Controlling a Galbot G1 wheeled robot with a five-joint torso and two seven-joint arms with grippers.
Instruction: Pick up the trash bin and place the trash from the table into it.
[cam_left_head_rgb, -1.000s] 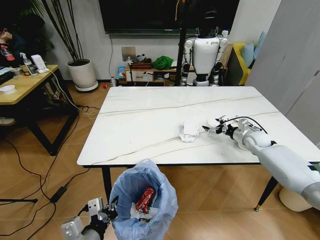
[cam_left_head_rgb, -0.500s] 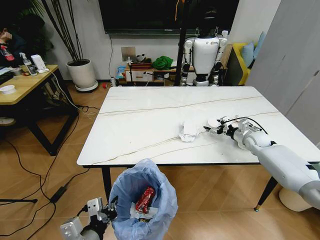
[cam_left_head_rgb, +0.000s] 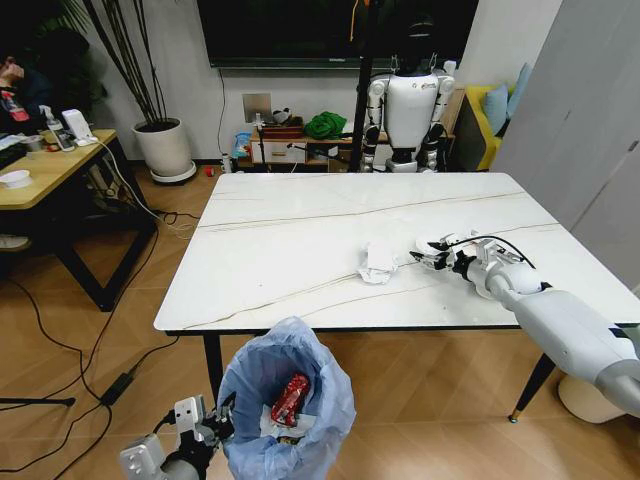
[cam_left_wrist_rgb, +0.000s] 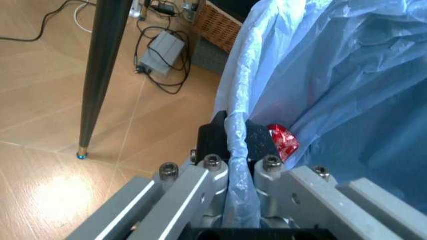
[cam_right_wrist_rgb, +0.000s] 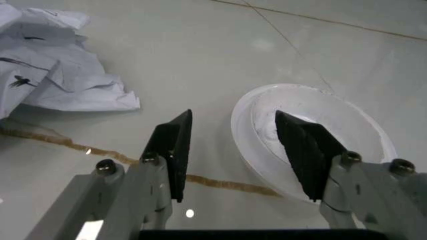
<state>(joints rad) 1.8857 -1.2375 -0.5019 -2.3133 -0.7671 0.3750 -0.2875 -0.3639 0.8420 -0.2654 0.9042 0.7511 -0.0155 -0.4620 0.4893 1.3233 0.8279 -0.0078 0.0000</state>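
The trash bin (cam_left_head_rgb: 288, 400), lined with a light-blue bag, hangs low in front of the table (cam_left_head_rgb: 290, 225), and a red wrapper (cam_left_head_rgb: 291, 398) lies inside it. My left gripper (cam_left_head_rgb: 207, 424) is shut on the bin's rim; the left wrist view shows its fingers (cam_left_wrist_rgb: 212, 145) pinching the bag edge (cam_left_wrist_rgb: 238, 125) beside the red wrapper (cam_left_wrist_rgb: 283, 141). On the table's right part, my right gripper (cam_left_head_rgb: 436, 256) is open next to a white round disc (cam_left_head_rgb: 432, 243). In the right wrist view the open gripper (cam_right_wrist_rgb: 233, 150) straddles the disc's (cam_right_wrist_rgb: 320, 125) near rim. A crumpled white tissue (cam_left_head_rgb: 379, 260) (cam_right_wrist_rgb: 57, 82) lies just beside it.
A yellow wooden desk (cam_left_head_rgb: 50, 165) stands at the left and a white plant pot (cam_left_head_rgb: 165, 148) at the back left. A white humanoid robot (cam_left_head_rgb: 408, 110) stands behind the table. Cables (cam_left_head_rgb: 60, 390) run over the floor. A black table leg (cam_left_head_rgb: 213, 365) (cam_left_wrist_rgb: 100, 75) is close to the bin.
My right gripper has shifted slightly away from the tissue toward the disc. The left arm and the bin have not moved.
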